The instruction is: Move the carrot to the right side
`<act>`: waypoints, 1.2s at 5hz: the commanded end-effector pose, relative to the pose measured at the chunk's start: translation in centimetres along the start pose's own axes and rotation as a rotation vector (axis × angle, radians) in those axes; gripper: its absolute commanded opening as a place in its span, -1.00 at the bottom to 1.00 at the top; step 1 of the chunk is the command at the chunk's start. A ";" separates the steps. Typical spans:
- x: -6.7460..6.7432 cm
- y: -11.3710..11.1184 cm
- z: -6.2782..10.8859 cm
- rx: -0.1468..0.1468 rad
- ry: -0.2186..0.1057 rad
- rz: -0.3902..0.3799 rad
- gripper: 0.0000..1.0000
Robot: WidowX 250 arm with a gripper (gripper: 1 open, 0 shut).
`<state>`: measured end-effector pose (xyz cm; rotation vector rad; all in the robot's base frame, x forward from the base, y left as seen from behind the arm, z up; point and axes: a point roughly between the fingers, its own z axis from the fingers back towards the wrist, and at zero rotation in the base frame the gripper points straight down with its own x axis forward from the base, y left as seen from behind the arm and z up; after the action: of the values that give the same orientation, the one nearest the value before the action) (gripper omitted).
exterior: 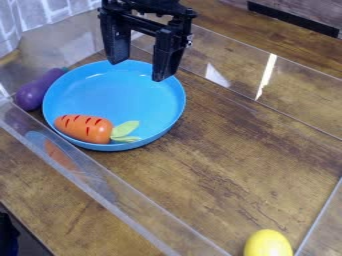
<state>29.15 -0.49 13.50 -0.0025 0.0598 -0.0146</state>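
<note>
The carrot [86,127] is a short orange toy with dark stripes and a pale green leaf tip. It lies inside the blue plate [147,92], near the plate's front left rim. My black gripper [142,68] hangs above the far part of the plate, pointing down. Its two fingers stand wide apart with nothing between them. The carrot is below and to the left of the gripper in the picture, apart from it.
A purple eggplant toy [36,89] rests against the plate's left side. A yellow lemon-like toy [267,244] sits at the bottom right. The wooden table [241,150] lies under clear plastic walls, with a low clear rim [80,165] along the front left.
</note>
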 end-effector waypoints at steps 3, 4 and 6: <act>-0.8 2.9 -1.9 -0.011 0.051 0.028 -1.00; -1.3 6.2 -2.6 -0.022 0.064 0.091 -1.00; -1.1 9.3 -4.4 -0.025 0.104 0.151 1.00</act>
<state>27.28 8.66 7.92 -0.0370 0.2105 0.1408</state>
